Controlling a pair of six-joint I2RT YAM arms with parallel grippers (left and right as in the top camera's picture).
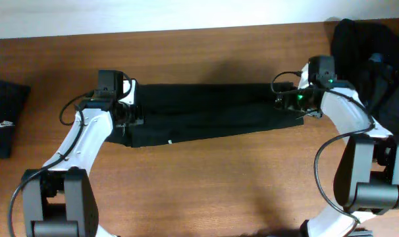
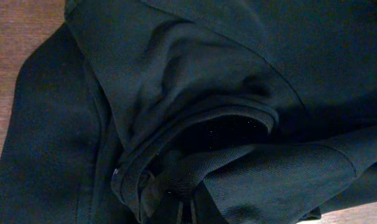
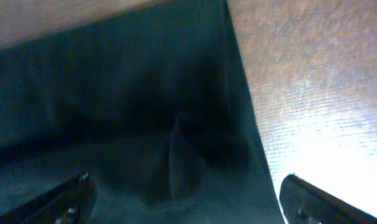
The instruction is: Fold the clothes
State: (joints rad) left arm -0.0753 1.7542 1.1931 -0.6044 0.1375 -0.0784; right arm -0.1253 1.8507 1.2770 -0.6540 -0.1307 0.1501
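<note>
A black garment (image 1: 212,112) lies on the wooden table, folded into a long strip between my two arms. My left gripper (image 1: 125,117) is at its left end. In the left wrist view the black garment (image 2: 195,81) fills the frame, and its folds bunch into the closed fingers (image 2: 186,210) at the bottom edge. My right gripper (image 1: 288,102) is over the strip's right end. In the right wrist view its fingers (image 3: 188,202) are spread wide, just above the garment (image 3: 126,112) near its right edge, holding nothing.
A heap of black clothes (image 1: 374,59) lies at the back right, close to the right arm. A folded black garment with a small white logo (image 1: 3,122) lies at the left edge. Bare wooden table (image 1: 206,184) shows in front of the strip.
</note>
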